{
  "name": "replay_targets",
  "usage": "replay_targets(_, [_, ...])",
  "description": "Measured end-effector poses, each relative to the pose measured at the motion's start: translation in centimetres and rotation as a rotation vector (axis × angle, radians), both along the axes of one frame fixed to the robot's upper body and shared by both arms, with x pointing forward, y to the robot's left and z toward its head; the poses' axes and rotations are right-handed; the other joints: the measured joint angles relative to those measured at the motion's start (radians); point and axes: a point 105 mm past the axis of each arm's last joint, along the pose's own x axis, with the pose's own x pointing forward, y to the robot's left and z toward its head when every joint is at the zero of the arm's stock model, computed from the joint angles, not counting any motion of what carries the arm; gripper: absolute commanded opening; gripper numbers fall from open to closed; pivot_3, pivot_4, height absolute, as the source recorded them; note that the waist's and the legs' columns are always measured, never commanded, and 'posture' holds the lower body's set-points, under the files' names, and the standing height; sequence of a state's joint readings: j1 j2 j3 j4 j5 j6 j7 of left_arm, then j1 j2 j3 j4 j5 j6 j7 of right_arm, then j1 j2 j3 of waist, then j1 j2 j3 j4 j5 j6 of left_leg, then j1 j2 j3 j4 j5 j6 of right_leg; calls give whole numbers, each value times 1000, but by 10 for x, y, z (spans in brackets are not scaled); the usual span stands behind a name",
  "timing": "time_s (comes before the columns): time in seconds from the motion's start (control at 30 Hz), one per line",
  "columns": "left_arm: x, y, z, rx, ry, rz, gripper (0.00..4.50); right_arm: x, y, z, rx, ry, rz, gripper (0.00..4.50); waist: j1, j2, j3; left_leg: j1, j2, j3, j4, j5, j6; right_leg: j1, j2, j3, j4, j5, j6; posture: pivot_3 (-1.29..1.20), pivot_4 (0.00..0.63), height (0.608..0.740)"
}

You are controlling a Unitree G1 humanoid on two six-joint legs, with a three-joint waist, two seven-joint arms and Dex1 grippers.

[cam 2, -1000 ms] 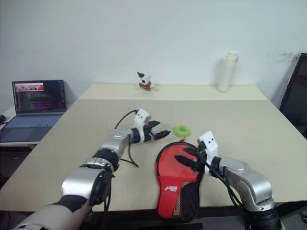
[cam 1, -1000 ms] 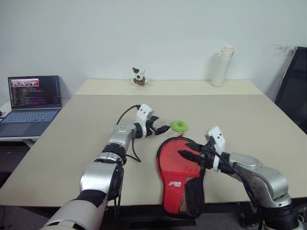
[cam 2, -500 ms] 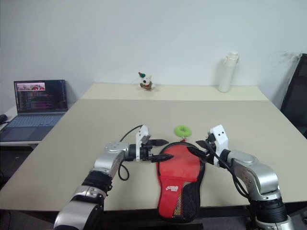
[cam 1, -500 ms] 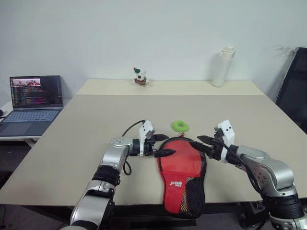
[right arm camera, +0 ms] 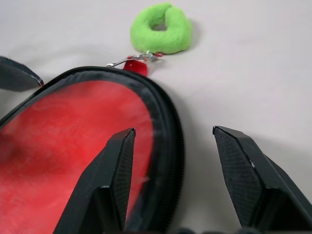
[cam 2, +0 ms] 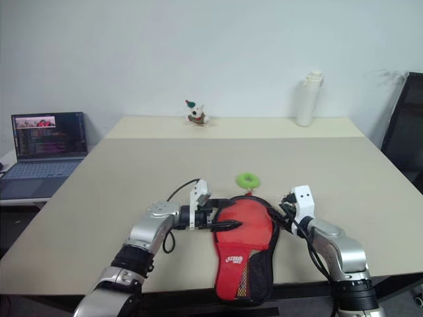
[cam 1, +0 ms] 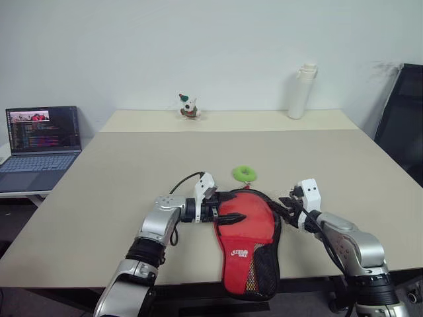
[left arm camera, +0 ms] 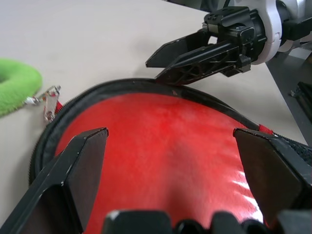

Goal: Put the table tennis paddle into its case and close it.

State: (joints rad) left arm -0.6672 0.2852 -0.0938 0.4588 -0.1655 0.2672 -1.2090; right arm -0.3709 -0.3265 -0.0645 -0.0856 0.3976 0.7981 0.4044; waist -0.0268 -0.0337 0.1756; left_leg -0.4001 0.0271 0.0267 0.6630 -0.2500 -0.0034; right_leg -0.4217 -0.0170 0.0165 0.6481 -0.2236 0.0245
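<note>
Case (cam 1: 248,241) laid flat on tabletop (cam 1: 132,172) at near edge, red side up, long axis running from round head (far end) toward handle end overhanging near edge. Red face of case seen inside black zipper rim at head. Green ring (cam 1: 246,174) just beyond head, clipped to zipper pull.

Left gripper (cam 1: 223,206) at head's left rim, fingers wide apart, straddling rim. Right gripper (cam 1: 285,207) at head's right rim, fingers apart, zipper rim between them, not clamped.

Both grippers judged about equally near; head flanked from both sides.
</note>
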Motion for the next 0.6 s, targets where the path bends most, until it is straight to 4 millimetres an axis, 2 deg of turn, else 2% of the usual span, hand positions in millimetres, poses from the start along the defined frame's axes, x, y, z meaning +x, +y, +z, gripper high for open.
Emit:
replay_targets(0.07, [-1, 1, 2, -7, -1, -3, 4500, 1, -1, -4, 2, 17, -8, 2807, 0, 0, 0, 0, 0, 0, 0, 0, 0, 0, 0, 0, 0, 0, 0, 0, 150, 740])
replay_targets(0.17, [-3, 2, 5, -6, -12, -10, 4500, 2, -1, -12, 7, 50, -22, 1974, -1, 0, 0, 0, 0, 0, 0, 0, 0, 0, 0, 0, 0, 0, 0, 0, 150, 740])
replay_targets(0.33, [-7, 4, 2, -4, 2, -9, 4500, 6, 4, -8, 16, 45, -11, 220, -2, 0, 0, 0, 0, 0, 0, 0, 0, 0, 0, 0, 0, 0, 0, 0, 150, 740])
replay_targets(0.37, [-7, 4, 2, -2, 4, -9, 4500, 7, 4, -7, 16, 43, -11, 28, -2, 0, 0, 0, 0, 0, 0, 0, 0, 0, 0, 0, 0, 0, 0, 0, 150, 740])
replay_targets(0.6, [-10, 3, 3, -2, -6, -14, 4500, 13, 10, -5, 19, 50, 18, 28, -6, 0, 0, 1, 1, 0, 0, 0, 0, 0, 0, 1, 1, 0, 0, 0, 150, 740])
